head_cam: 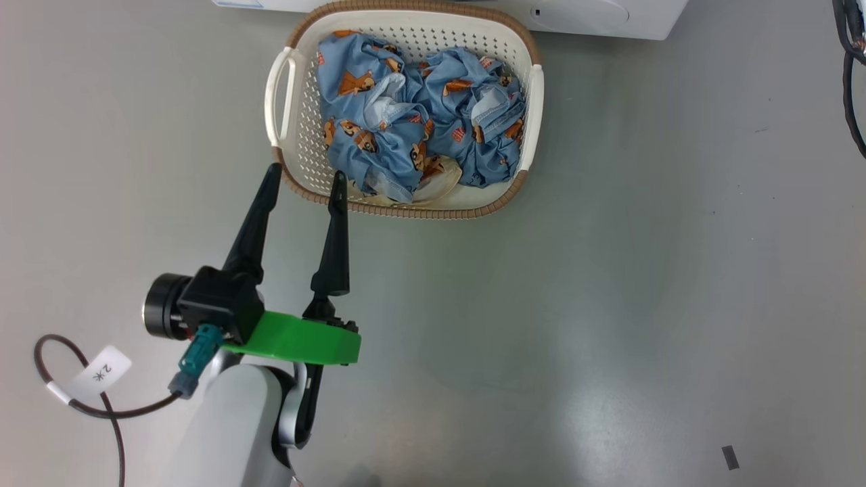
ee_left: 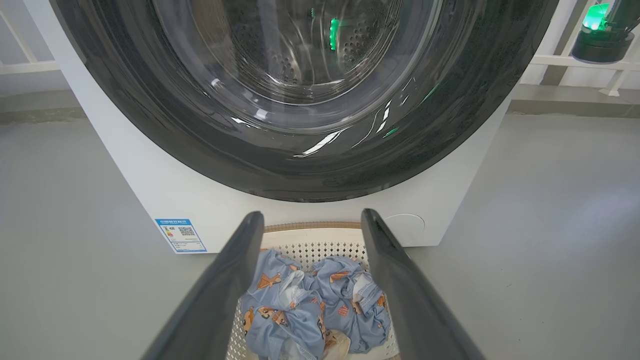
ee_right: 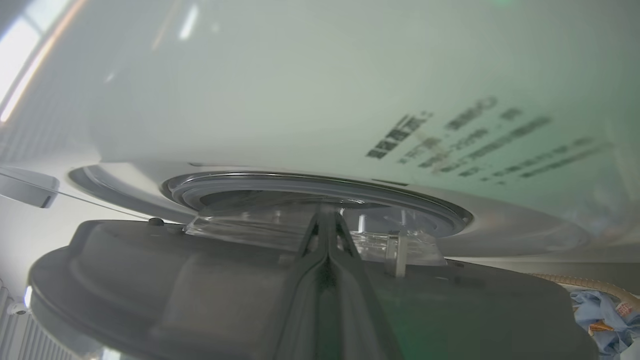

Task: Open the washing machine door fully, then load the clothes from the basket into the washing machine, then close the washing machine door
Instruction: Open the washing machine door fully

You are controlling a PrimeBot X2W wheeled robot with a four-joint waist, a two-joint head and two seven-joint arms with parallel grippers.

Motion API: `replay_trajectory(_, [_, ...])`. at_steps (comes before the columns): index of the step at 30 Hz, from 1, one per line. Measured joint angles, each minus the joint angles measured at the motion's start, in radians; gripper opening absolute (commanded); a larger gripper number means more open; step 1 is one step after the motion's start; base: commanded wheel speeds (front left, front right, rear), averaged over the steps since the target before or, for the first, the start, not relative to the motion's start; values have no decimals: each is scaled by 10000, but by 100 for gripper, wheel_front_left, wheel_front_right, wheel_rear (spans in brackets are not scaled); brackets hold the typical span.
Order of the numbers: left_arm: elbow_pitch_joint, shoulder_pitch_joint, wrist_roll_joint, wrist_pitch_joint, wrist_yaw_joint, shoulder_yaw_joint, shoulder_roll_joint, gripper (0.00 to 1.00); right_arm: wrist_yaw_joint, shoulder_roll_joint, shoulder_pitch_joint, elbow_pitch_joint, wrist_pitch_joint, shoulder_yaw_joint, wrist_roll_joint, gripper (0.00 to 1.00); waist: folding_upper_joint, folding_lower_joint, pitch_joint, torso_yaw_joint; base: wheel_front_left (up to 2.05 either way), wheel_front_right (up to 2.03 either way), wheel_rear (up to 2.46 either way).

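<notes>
- Door ajar: the large round washing machine door (ee_right: 150,290), with its glossy black rim and bulging clear glass centre, is seen edge-on in the right wrist view. A narrow gap parts it from the grey rubber gasket (ee_right: 310,182) of the big white boxy washing machine (ee_left: 150,195).
- The right gripper (ee_right: 325,222), its two long dark fingers pressed together with nothing between them, points into that gap along the door's inner face. Whether the tips touch the door cannot be told.
- This looks the nearer arm for the swing. The door's broad face lies just beside these fingers, so opening it fully likely calls for a sweep outward toward the near side rather than a grasp.
- The left gripper (head_cam: 306,174) hovers with jaws spread wide and empty, fingers pointing far toward the machine. Its tips are at the near-left rim of the small cream-white perforated plastic basket (head_cam: 406,211).
- The soft light-blue, bear-printed clothes (head_cam: 406,115) lie heaped in that basket, which stands on the grey floor (head_cam: 609,304) just in front of the machine, below the door.
</notes>
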Motion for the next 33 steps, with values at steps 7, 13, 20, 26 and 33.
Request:
replay_trajectory(7, [-2, 0, 0, 0, 44, 13, 0, 100, 0, -13, 21, 44, 802, 90, 4, 0, 0, 0, -48, -82, 0, 0, 0])
replay_trajectory(13, [0, 0, 2, 0, 44, 36, 0, 100, 0, 25, 226, -115, 1461, 161, 33, 0, 0, 1, -110, -173, 0, 0, 0])
replay_trajectory(20, [4, 1, 2, 0, 44, 105, 0, 100, 0, 77, 706, -447, 2008, 180, 244, 0, -1, 0, -241, -260, 0, 0, 0])
replay_trajectory(26, [8, 6, 17, 0, 44, 205, 0, 100, 0, 146, 1199, -869, 2516, 165, 401, 0, 0, 0, -397, -357, 0, 0, 0])
replay_trajectory(33, [12, 49, 29, 0, 44, 311, 2, 100, 0, 291, 1939, -1457, 3020, 125, 690, 0, -1, 0, -630, -463, 0, 0, 0])
